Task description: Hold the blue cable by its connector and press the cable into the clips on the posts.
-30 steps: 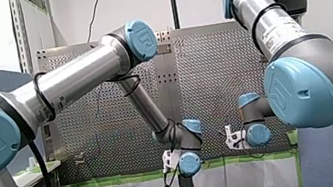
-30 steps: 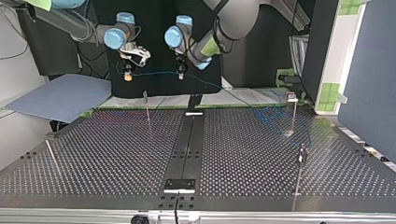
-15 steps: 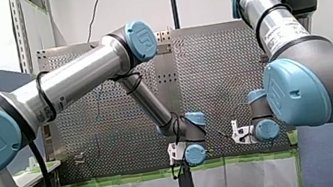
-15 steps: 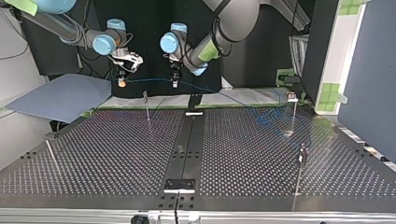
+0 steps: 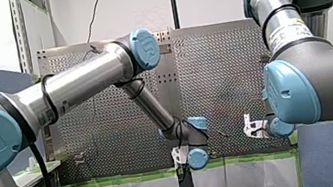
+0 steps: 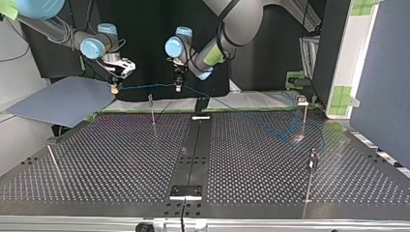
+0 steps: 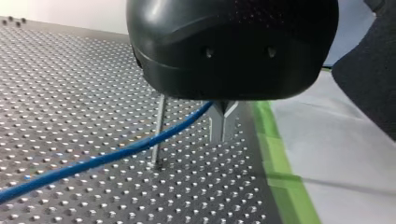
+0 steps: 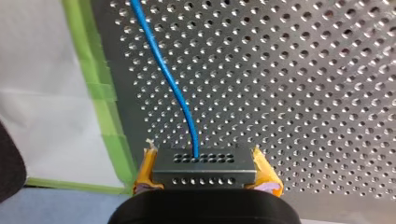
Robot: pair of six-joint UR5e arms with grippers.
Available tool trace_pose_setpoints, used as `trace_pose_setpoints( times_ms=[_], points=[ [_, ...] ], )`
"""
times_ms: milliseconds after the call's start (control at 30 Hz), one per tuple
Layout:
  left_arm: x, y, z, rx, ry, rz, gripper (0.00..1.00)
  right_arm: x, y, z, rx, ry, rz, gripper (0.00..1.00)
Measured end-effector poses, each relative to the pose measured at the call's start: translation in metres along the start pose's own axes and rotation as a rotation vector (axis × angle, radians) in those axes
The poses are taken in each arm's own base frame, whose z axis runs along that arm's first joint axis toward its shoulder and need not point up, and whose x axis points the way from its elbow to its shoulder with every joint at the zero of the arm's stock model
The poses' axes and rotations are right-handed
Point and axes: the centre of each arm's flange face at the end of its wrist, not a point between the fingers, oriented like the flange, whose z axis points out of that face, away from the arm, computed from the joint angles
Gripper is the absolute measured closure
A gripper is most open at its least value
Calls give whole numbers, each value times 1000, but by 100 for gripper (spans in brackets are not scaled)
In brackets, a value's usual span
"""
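Observation:
My right gripper (image 8: 205, 161) has yellow pads (image 8: 145, 169) shut on the dark connector (image 8: 204, 173); the blue cable (image 8: 164, 70) runs away from it over the table. In the top view this gripper (image 6: 114, 89) hangs beyond the table's far edge at the left. From it the cable (image 6: 145, 86) runs level to my left gripper (image 6: 178, 87), then sags to the table at the right. In the left wrist view, the metal fingers of my left gripper (image 7: 223, 136) are shut on the cable (image 7: 116, 154), beside a thin post (image 7: 159, 130).
Thin posts stand on the perforated table (image 6: 121, 159): one near the far edge (image 6: 152, 110) below the stretched cable, one at the far right (image 6: 304, 116), one nearer at the right (image 6: 311, 169), one at the near left (image 6: 53, 162). Green tape (image 7: 275, 154) marks the table's edge.
Both arms have carried the stretched cable toward the top view's left and slightly lower in that view. Both grips have held.

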Motion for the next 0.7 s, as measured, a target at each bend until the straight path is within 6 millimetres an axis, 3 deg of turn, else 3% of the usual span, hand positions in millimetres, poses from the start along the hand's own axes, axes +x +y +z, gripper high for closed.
trace_pose_setpoints(
  times_ms=[133, 467, 700],
  points=[
    [5, -4, 10, 1, -9, -13, 100, 3, 0, 3, 39, 8, 6, 100],
    [-21, -21, 31, 21, -71, -67, 100, 13, 3, 15, 69, 33, 22, 100],
    [-27, -30, 33, 52, -85, -101, 100, 22, 18, 25, 47, 48, 51, 100]
  ],
)
